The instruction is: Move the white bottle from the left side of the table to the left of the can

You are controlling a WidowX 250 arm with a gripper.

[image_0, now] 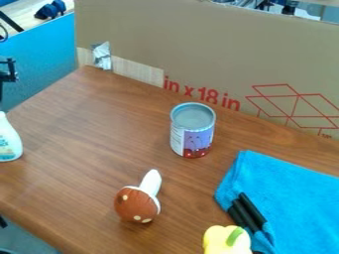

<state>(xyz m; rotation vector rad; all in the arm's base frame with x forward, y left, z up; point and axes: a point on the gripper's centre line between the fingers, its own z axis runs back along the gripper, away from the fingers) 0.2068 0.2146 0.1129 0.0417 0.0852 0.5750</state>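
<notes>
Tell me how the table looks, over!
White bottle, left edge. Toy mushroom lying down, nearer us than the can. Black sticks on blue towel, by yellow pepper. Over.

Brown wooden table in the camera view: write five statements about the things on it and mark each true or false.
1. The metal can with the blue and purple label stands upright. True.
2. The toy mushroom with the spotted brown cap stands on its stem. False: it lies on the brown wooden table, its white stem pointing away from the camera.
3. The black stick-like things lie inside the can. False: they lie on the bright blue cloth.
4. The yellow toy pepper with the green stem is nearer the camera than the can. True.
5. The white bottle touches the can. False: it stands apart, at the left edge.
</notes>
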